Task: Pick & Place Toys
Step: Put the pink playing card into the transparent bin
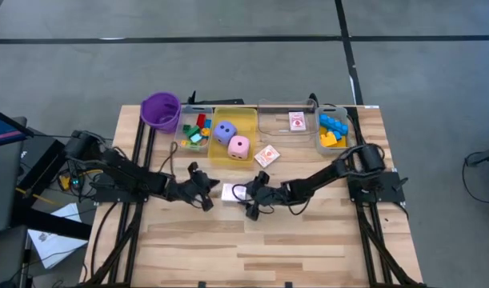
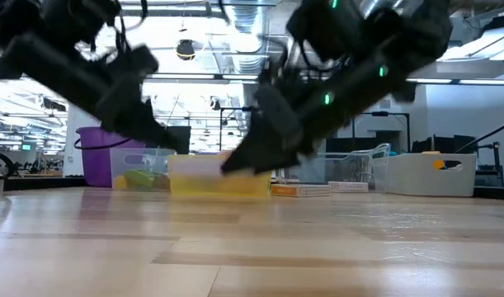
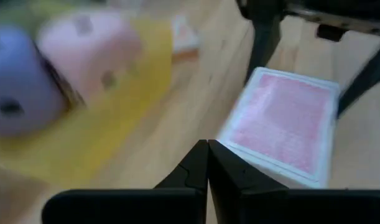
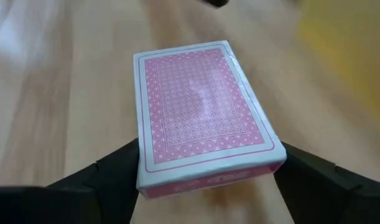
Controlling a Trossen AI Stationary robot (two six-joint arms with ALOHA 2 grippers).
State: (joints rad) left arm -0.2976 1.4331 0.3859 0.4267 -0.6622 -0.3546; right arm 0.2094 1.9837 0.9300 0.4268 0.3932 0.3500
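Observation:
A deck of pink-backed playing cards (image 4: 202, 121) sits between the fingers of my right gripper (image 4: 208, 177), which is shut on it at mid-table (image 1: 252, 200). The same deck (image 1: 230, 190) shows pale in the high view. My left gripper (image 3: 208, 149) is shut with nothing in it, its tips right beside the deck's corner (image 3: 230, 138), left of the deck (image 1: 204, 196). A purple die (image 1: 224, 130) and a pink die (image 1: 239, 147) lie in the yellow bin (image 1: 216, 156). My right gripper pinches the deck's two long sides near one end (image 4: 143, 177) between its two fingers (image 4: 112, 171), slanting down from the table's right. The deck lies face down, along the fingers, its far end pointing away from the wrist. Whether the deck is clear of the table I cannot tell. My left gripper: whether its shut tips touch the deck's corner I cannot tell.
At the back stand a purple cup (image 1: 160, 110), a clear bin of coloured bricks (image 1: 194, 132), a clear bin with another card deck (image 1: 296, 121) and a bin of blue and yellow bricks (image 1: 332, 130). A loose card pack (image 1: 266, 155) lies before the bins. The near half of the table is bare wood.

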